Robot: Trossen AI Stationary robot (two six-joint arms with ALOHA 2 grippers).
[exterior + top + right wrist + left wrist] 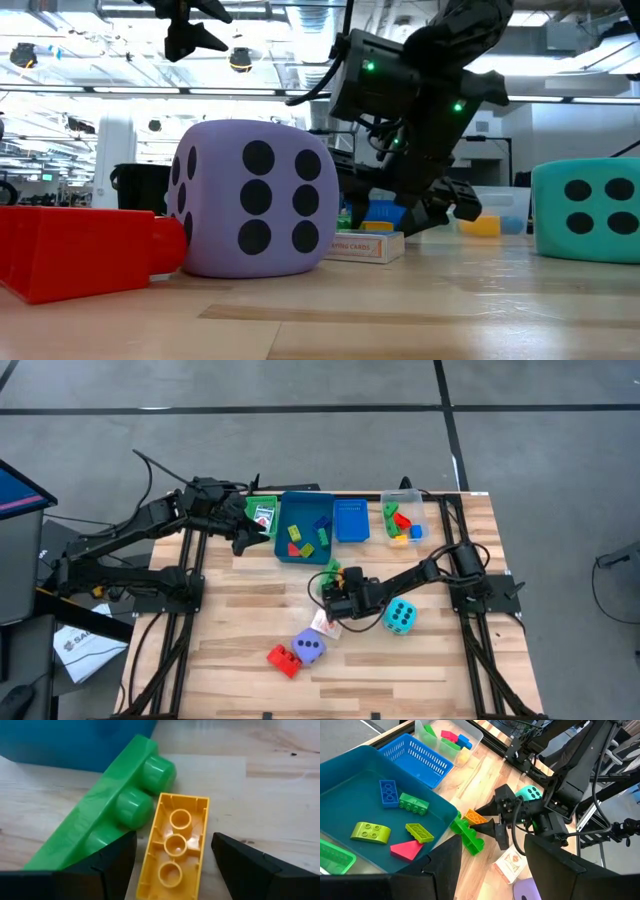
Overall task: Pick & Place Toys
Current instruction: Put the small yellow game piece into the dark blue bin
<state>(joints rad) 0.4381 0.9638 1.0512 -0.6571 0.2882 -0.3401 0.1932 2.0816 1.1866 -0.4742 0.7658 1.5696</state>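
Observation:
An orange-yellow brick [172, 845] lies studs down on the table in front of the blue tray [284, 550]. It leans against a green brick [107, 810]. My right gripper [173, 837] is open and low over the table, with one finger on each long side of the orange brick, which also shows in the left wrist view [472, 816]. My left gripper [492, 865] is open and empty above the tray's left near corner [240, 532]. Several bricks [395, 817] lie in the tray.
A purple dice [309, 647], a red brick [283, 658], a card box [325, 623] and a teal dice [400, 616] lie on the near half of the table. A green tray with a card [263, 513], a blue basket [350, 520] and a clear tray with bricks [403, 522] stand along the far edge.

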